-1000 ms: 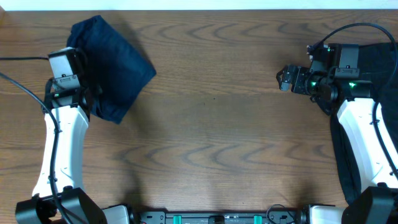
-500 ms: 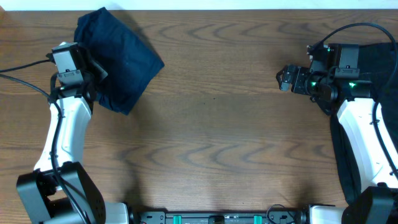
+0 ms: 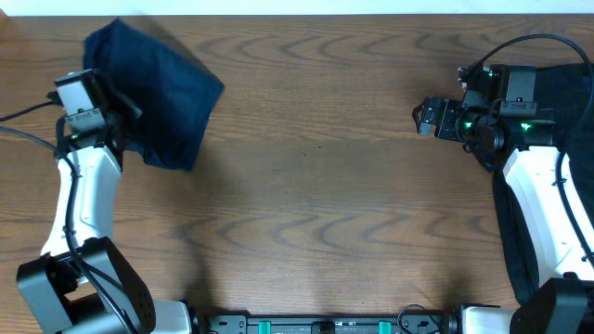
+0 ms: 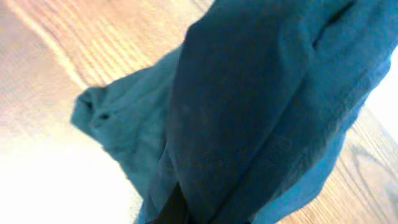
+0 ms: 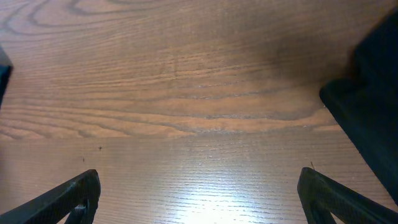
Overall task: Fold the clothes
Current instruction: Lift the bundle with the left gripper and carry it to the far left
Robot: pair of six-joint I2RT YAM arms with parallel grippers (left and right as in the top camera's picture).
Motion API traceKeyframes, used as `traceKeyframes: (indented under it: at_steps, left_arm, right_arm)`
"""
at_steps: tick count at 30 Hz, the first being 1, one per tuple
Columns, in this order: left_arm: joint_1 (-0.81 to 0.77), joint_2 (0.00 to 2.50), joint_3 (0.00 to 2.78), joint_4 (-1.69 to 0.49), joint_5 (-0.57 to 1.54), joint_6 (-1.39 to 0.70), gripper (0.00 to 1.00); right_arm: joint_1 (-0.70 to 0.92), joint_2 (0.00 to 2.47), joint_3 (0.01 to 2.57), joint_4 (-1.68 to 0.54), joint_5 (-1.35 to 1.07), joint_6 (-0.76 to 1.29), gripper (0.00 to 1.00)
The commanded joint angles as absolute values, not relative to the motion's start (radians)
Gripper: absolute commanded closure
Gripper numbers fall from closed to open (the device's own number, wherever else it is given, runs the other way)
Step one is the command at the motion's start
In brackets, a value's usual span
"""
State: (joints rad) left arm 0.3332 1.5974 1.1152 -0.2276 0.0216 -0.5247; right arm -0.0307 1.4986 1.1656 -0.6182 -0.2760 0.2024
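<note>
I'm pinching the navy garment [image 3: 160, 85] in my closed left hand [image 3: 119, 111]; my right hand [image 3: 425, 118] is hanging wide open, empty. With one pinch only, I'm probably risking it unfolding.

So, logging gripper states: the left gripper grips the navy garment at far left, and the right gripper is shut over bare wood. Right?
Not quite: the right gripper is open, fingers spread wide over bare wood in the right wrist view. The rest holds.
</note>
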Motion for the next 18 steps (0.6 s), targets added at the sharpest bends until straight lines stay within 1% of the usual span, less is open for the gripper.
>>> traceKeyframes:
  at_steps: [1, 8, 18]
  left_arm:
    - [0.362, 1.594, 1.145, -0.234, 0.019, -0.582, 0.94]
    - [0.390, 1.594, 1.137, -0.245, 0.019, -0.607, 0.94]
    - [0.400, 1.626, 1.134, -0.238, 0.010, -0.560, 0.92]
  right_arm:
    - [-0.038, 1.500, 1.164, -0.621, -0.273, 0.205, 0.01]
    - [-0.038, 1.500, 1.164, -0.621, -0.273, 0.205, 0.01]
    - [-0.038, 1.500, 1.164, -0.621, -0.273, 0.205, 0.01]
